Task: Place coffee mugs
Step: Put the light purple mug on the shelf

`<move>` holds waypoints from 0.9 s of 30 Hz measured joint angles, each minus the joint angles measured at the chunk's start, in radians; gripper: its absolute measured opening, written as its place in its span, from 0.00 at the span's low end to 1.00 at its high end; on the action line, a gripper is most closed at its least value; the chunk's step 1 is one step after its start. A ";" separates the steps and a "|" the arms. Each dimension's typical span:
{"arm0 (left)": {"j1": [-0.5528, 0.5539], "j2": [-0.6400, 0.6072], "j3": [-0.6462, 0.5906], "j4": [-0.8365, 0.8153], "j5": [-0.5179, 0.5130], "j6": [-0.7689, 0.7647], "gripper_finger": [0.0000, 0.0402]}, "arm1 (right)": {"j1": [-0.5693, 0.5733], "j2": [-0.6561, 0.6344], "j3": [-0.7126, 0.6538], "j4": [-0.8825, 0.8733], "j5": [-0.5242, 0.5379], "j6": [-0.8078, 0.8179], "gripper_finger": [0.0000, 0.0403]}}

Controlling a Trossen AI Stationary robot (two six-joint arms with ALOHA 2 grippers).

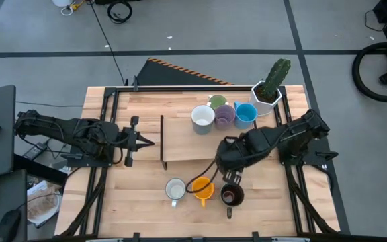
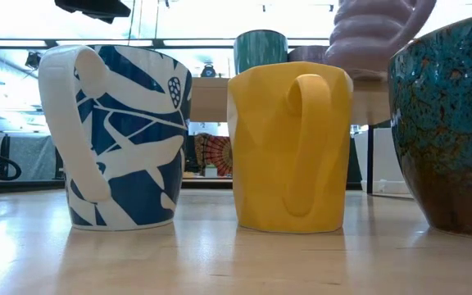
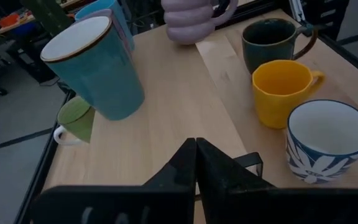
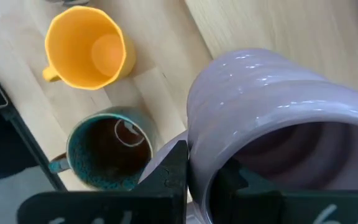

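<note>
A lab: grey taped floor point(image 1: 247, 27), loose cables point(image 1: 116, 10), framed wooden workbench point(image 1: 146, 188).

A light wooden table point(image 1: 140, 195) with black rails is seen from above. A raised wooden shelf point(image 1: 187, 144) sits at centre. At 12 o'clock of it, grouped touching: white mug point(image 1: 202, 116), lavender mug point(image 1: 224, 115), blue mug point(image 1: 246, 113), green mug point(image 1: 216, 102) (mostly hidden behind). A cactus pot point(image 1: 267, 94) stands at 1 o'clock. At 6 o'clock, in a row: blue-and-white patterned mug point(image 1: 175, 190), orange mug point(image 1: 203, 189), dark mug point(image 1: 232, 195).
</note>
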 joint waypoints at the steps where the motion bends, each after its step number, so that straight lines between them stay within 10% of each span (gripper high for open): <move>1: 0.000 0.000 0.000 0.000 0.000 0.000 0.04 | -0.013 0.000 0.000 0.000 -0.011 -0.016 0.09; 27: 0.000 0.000 0.000 -0.003 0.000 0.007 0.04 | -0.166 -0.191 -0.195 -0.006 -0.115 -0.103 0.09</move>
